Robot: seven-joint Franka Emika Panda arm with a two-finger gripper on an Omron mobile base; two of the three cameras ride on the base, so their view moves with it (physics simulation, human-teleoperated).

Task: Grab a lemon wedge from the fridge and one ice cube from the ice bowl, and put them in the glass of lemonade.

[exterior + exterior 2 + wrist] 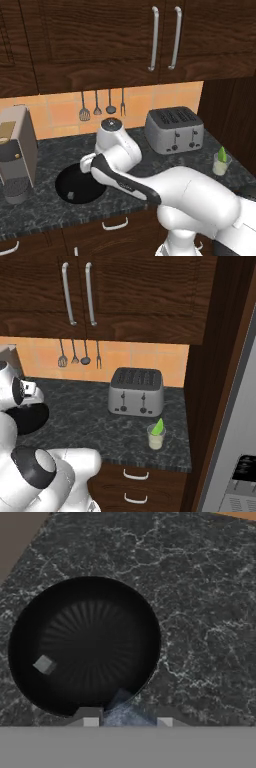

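Observation:
The ice bowl (125, 607) is a wide black bowl on the dark counter, with one pale ice cube (43, 664) lying at its left side. My gripper (127, 721) hovers over the bowl's near rim, shut on a second, translucent bluish ice cube (122, 709) between the fingertips. In the left base view the bowl (75, 187) lies under my bent arm. The glass of lemonade (155, 441) stands near the counter's right front, with the lemon wedge (159, 427) poking out of it; from the other side, the glass (220, 165) holds the wedge (222, 153). The grey fridge (240, 421) rises at the far right.
A silver toaster (174, 130) stands at the back of the counter, behind the glass. A coffee machine (16, 155) sits to the left of the bowl. Utensils (102, 106) hang on the tiled wall. Dark cabinets (100, 35) hang overhead.

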